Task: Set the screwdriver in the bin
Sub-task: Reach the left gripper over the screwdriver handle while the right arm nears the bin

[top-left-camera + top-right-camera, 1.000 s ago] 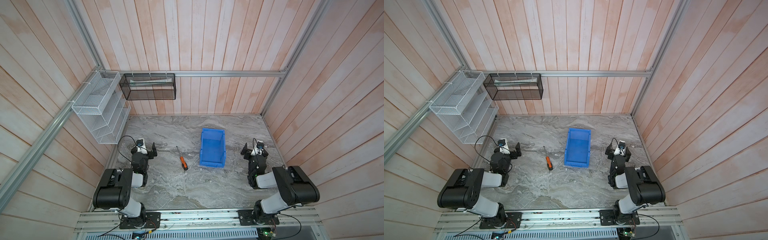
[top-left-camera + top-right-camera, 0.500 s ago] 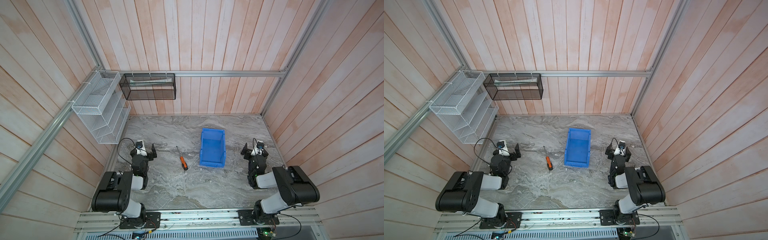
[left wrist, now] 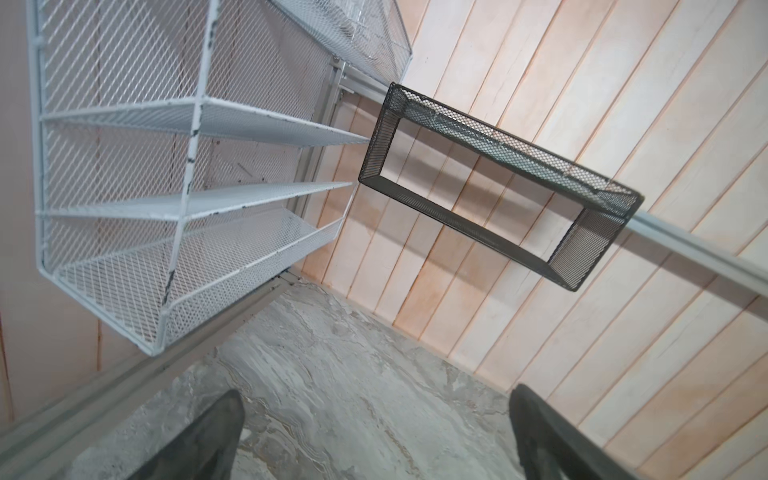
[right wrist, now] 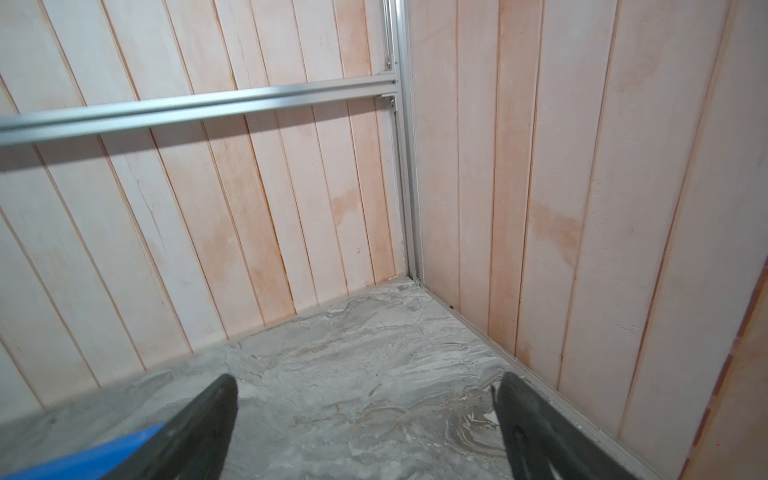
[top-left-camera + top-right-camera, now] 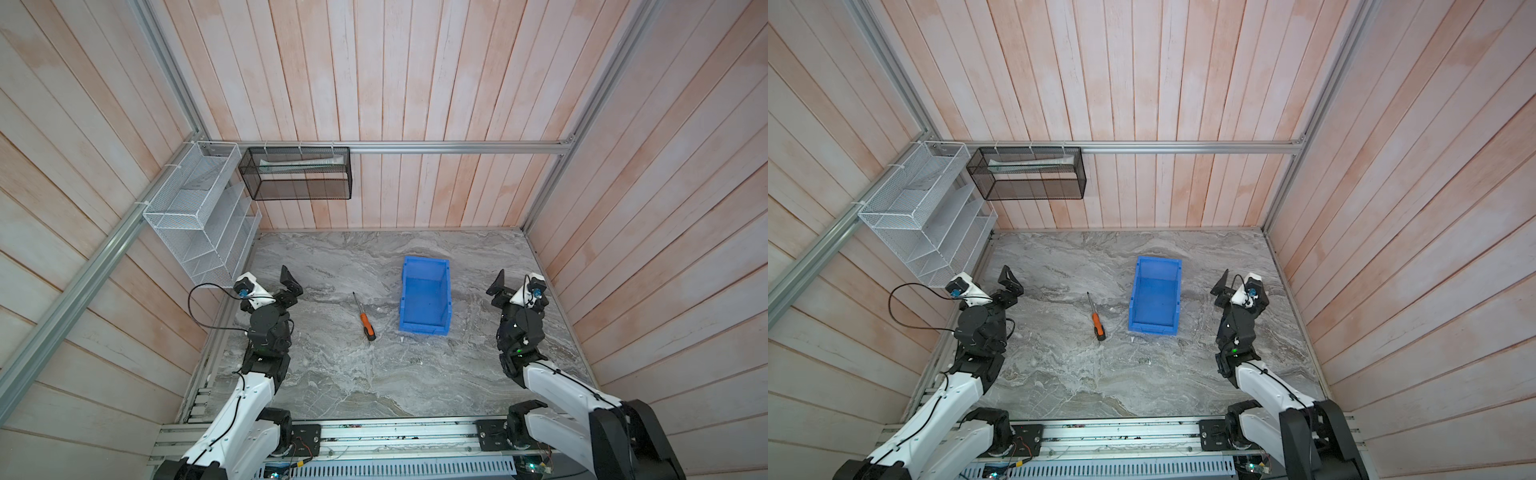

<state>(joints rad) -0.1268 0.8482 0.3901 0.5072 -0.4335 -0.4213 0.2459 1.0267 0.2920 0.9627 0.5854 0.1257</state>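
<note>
Marble tabletop [image 5: 332, 374]: both task items rest on it.
Blue bin [image 5: 424, 326]: upright, right of centre, nothing seen inside, lower front wall toward robot base.
Left gripper [image 5: 291, 283]: jaws spread wide, nothing held, well apart from tool.
Right gripper [image 4: 365, 428]: jaws likewise spread, nothing between them.
Screwdriver [image 5: 365, 319]: flat on tabletop, near bin's left side, not touching; shaft toward back wall, black butt toward robot.
Step judged: approach by left arm. Orange handle to be pinched crosswise, thin shaft avoided, descent kept clear of bin wall.
</note>
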